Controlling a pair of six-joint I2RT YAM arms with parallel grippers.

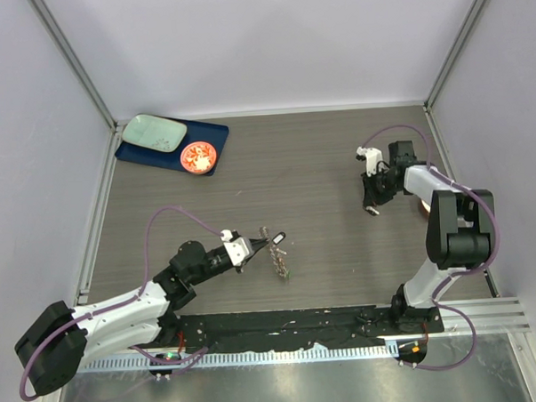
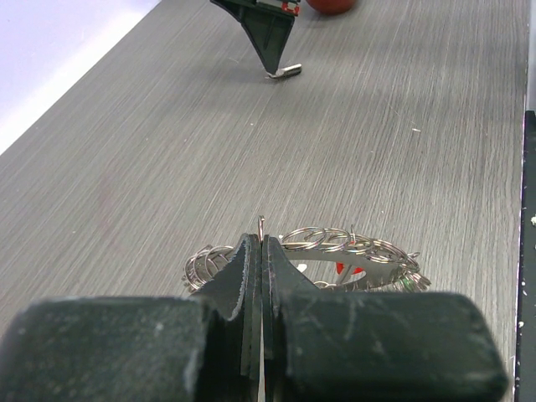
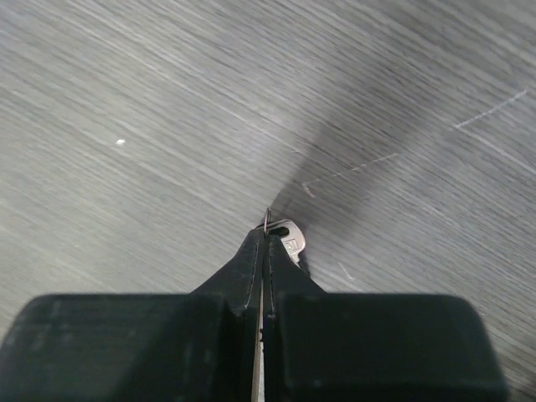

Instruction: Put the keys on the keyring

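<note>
From above, my left gripper (image 1: 255,247) sits mid-table with the keyring (image 1: 277,257) strung out from its tips. My right gripper (image 1: 372,207) points down, well apart to the right.

Left wrist: the jaws are pressed together on a thin wire of the keyring, whose rings fan out just behind them.

Right wrist: the jaws are closed, nipping the loop of a small silver key (image 3: 290,240) that lies against the right tip.

Two claws (image 2: 261,243) (image 3: 266,230), one keyring (image 2: 352,251) (grey), one loose key (image 3: 289,239), one red dish (image 1: 198,156), two trays (image 1: 154,132) (image 1: 214,137)
</note>
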